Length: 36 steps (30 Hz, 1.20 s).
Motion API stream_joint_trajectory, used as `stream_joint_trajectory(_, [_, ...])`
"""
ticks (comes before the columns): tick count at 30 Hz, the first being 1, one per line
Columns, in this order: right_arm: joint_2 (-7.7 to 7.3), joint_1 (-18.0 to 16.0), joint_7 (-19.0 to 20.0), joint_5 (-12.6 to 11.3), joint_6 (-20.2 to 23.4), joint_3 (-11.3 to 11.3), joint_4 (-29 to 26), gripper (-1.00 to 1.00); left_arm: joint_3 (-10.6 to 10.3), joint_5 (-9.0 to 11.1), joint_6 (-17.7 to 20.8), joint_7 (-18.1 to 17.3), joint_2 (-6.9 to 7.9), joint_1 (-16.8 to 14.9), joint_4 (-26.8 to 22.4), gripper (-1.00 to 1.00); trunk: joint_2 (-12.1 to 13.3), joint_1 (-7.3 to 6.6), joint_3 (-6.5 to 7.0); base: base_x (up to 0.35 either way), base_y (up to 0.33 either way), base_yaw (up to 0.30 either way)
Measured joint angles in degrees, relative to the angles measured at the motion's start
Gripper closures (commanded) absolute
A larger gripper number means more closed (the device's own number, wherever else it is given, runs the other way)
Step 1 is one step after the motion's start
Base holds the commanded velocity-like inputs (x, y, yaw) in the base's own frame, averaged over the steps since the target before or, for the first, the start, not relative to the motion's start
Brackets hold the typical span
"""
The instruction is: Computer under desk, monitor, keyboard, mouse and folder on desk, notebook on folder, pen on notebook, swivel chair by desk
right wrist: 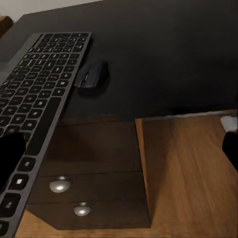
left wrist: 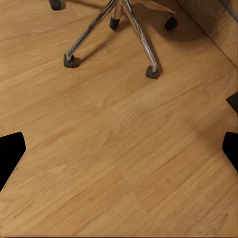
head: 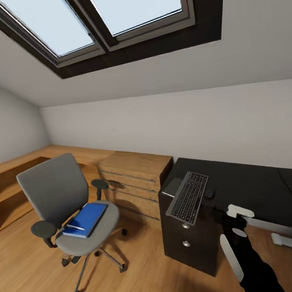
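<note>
keyboard [right wrist: 34, 104] on desk [right wrist: 163, 54] | overhangs edge | right gripper [right wrist: 119, 148] just beside

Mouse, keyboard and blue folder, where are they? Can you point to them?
mouse [right wrist: 93, 75], right wrist view, middle of its rounded top.
keyboard [head: 188, 198], head view, middle of the keys.
blue folder [head: 89, 217], head view, bare blue cover, on the chair seat.

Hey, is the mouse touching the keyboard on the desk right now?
Apart. The right wrist view shows a strip of bare black desk between the mouse and the keyboard; the head view agrees.
</note>
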Motion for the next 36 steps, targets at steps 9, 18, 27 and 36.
stream_joint_trajectory(9, [0.32,0.0,0.1,0.1,-0.1,0.8,2.0,-1.00,0.0,0.1,0.0,0.0,0.00,0.0,0.0,-1.00,0.0,0.00,0.00,-0.222,0.250,-0.001])
stream_joint_trajectory(18, [0.20,0.0,-0.1,-0.1,-3.5,8.6,4.0,-1.00,0.0,0.0,0.0,0.1,-0.04,0.0,0.0,-1.00,0.0,-0.02,0.01,-0.020,0.074,-0.001])
stream_joint_trajectory(27, [0.15,0.0,0.1,0.0,-4.6,8.7,4.0,-1.00,0.0,0.0,0.0,0.0,-0.08,0.0,0.0,-1.00,0.0,-0.02,0.53,0.000,0.291,-0.186])
stream_joint_trajectory(36, [0.23,0.0,0.1,0.1,-4.7,8.8,4.4,-1.00,0.0,0.1,0.0,0.0,-0.08,0.0,0.0,-1.00,0.0,-0.02,1.11,0.000,0.316,-0.229])
